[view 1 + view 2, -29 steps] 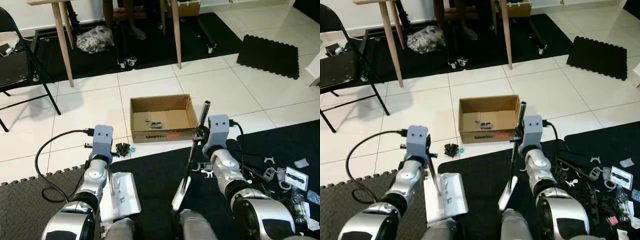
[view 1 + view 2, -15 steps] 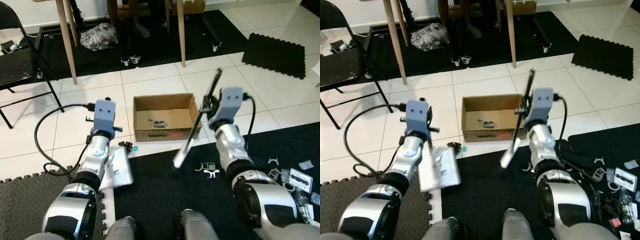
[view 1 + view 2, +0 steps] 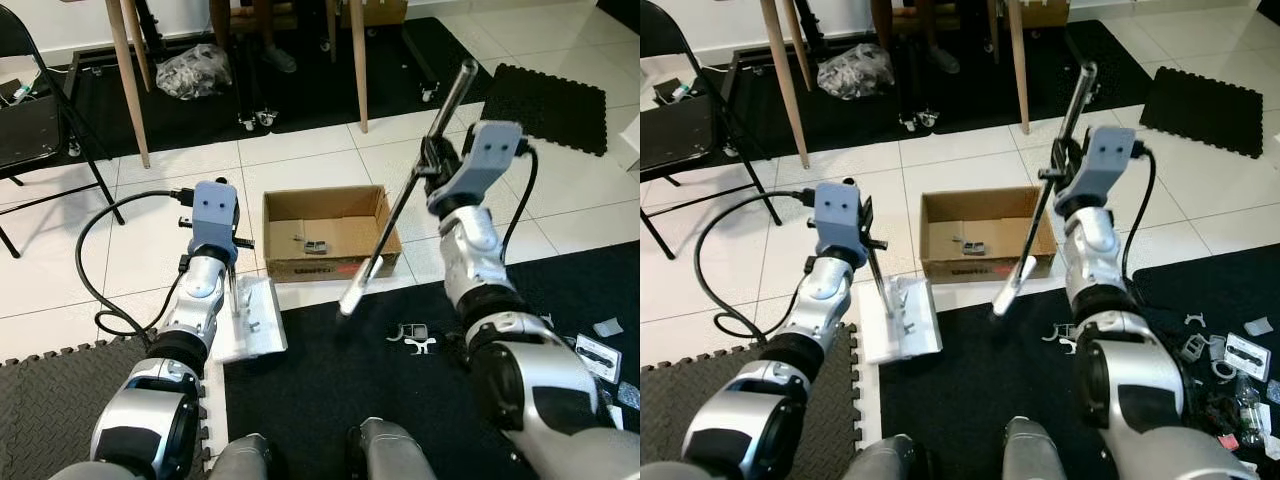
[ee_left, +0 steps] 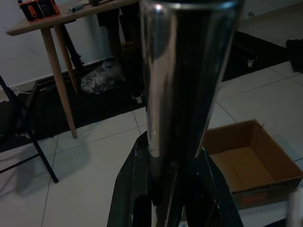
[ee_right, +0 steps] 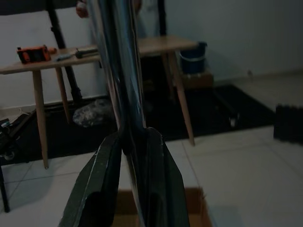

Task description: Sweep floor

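Since a second ago, both arms have lifted and reached forward: the broom handle [image 3: 405, 195], then low over the black mat [image 3: 330, 400], now slants from the upper right of the frame down toward the centre, and the white dustpan [image 3: 252, 318] has gone from the mat's edge out onto the pale tile floor [image 3: 150, 230], left of centre.

Behind them, at mid-frame, sits an open cardboard box [image 3: 325, 232] holding a few small bits. Scattered litter [image 3: 412, 335] lies on the mat at lower right.

The right tool [image 3: 432, 165] is clamped on the broom handle near its upper end; its wrist view shows both fingers [image 5: 102, 184] pressed against the shiny tube. The left tool [image 3: 232, 285] is likewise closed on the dustpan's metal stem [image 4: 182, 94], the pan lying flat on the tile.

To sweep well, I judge the broom's lower end must come down to the floor beyond the litter, then draw toward the pan, which should stay flat and steady.

The broom handle is a slim, polished metal rod, pale at its lower tip.
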Controlling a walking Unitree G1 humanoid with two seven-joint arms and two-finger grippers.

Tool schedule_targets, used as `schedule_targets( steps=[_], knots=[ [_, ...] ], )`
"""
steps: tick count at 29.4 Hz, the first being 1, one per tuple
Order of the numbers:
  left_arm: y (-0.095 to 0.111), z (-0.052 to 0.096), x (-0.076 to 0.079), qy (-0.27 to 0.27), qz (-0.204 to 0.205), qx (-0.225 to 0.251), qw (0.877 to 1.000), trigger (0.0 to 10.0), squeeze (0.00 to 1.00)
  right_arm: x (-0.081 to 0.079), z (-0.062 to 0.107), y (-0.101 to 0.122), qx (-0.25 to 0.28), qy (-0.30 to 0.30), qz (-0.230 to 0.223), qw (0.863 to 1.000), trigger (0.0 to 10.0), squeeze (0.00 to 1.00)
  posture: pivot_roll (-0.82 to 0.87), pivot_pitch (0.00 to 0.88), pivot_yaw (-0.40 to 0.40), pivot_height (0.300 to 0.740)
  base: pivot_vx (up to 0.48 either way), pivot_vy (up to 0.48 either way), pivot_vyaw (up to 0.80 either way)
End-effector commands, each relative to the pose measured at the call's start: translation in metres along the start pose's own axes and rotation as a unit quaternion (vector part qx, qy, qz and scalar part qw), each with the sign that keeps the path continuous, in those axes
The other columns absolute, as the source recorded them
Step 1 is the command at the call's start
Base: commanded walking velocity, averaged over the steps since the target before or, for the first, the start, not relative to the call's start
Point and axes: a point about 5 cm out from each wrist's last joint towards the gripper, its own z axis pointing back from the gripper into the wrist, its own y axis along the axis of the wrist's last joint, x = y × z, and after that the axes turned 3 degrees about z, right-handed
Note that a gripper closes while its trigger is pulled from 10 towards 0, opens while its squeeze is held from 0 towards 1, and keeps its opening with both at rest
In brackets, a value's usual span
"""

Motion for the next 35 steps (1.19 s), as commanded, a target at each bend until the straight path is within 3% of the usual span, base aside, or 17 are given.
schedule_targets(
  steps=[1, 11, 22, 35],
  knots=[
    [0.014, -0.005, 0.004, -0.007, -0.001, 0.031, 1.0, 10.0, 0.0, 0.0, -0.006, 0.013, 0.024, 0.012, 0.016, 1.0, 10.0, 0.0, -0.02, 0.011, 0.036, 0.74, 0.0, 0.0, 0.0],
    [0.013, -0.005, 0.004, -0.01, -0.007, 0.026, 1.0, 10.0, 0.0, 0.018, -0.012, 0.035, 0.05, 0.007, 0.022, 0.998, 10.0, 0.0, -0.03, 0.011, 0.039, 0.74, 0.0, 0.0, 0.0],
    [0.028, -0.018, 0.006, -0.012, 0.001, 0.037, 0.999, 10.0, 0.0, 0.011, -0.013, 0.032, 0.05, 0.015, 0.017, 0.999, 10.0, 0.0, -0.03, 0.006, 0.037, 0.74, 0.0, 0.0, 0.0],
    [0.035, -0.018, 0.006, -0.012, -0.005, 0.062, 0.998, 10.0, 0.0, 0.01, -0.012, 0.051, 0.126, 0.015, 0.055, 0.99, 10.0, 0.0, -0.03, 0.0, 0.039, 0.74, 0.0, 0.0, 0.0]
  ],
)
